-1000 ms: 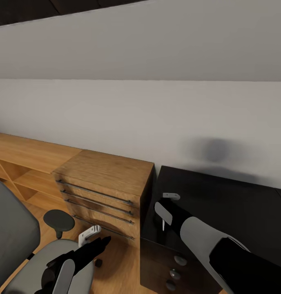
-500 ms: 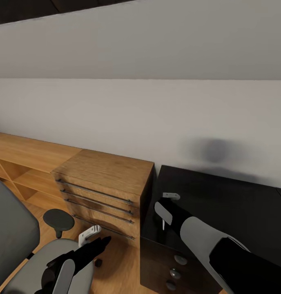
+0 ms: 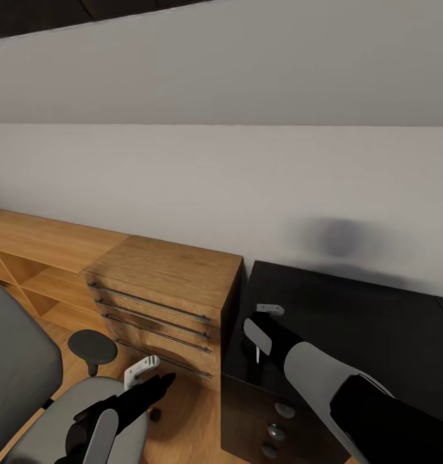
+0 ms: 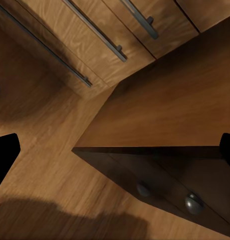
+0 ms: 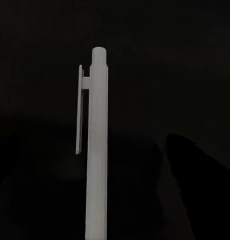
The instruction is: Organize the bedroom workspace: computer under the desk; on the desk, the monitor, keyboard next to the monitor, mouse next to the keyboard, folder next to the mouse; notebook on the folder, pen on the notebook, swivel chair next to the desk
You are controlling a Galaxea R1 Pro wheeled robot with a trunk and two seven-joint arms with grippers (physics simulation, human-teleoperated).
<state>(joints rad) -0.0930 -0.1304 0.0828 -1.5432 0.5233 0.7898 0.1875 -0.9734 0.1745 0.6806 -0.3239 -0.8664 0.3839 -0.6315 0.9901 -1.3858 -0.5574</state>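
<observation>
Comparing with earlier: nothing differs; both arms, the pen and the chair sit exactly where they were a second ago, and the view has not shifted.
Right arm: reaches forward from the lower right, forearm slanting up over the counter's (image 3: 350, 316) left front corner, above the dark drawer unit (image 3: 273, 425).
Right gripper (image 3: 260, 335): fingers apart, not gripping the pen (image 3: 257, 354), which lies flat below them on the glossy black top, close to its left edge.
Pen close up: in the right wrist view the white pen (image 5: 96, 150) lies straight along the fingers, clip on one side, against the dark top.
Left arm: held low at the lower left, above the swivel chair (image 3: 28, 386) seat, pointing toward the light-wood cabinet (image 3: 163, 303).
Left gripper (image 3: 150, 377): fingers apart, holding nothing; in the left wrist view the black tips sit at opposite edges with the wooden floor (image 4: 49, 195), cabinet drawers and drawer unit knobs between.
Swivel chair: at the lower left, beside the cabinet, its black armrest (image 3: 93, 348) toward the counter.
</observation>
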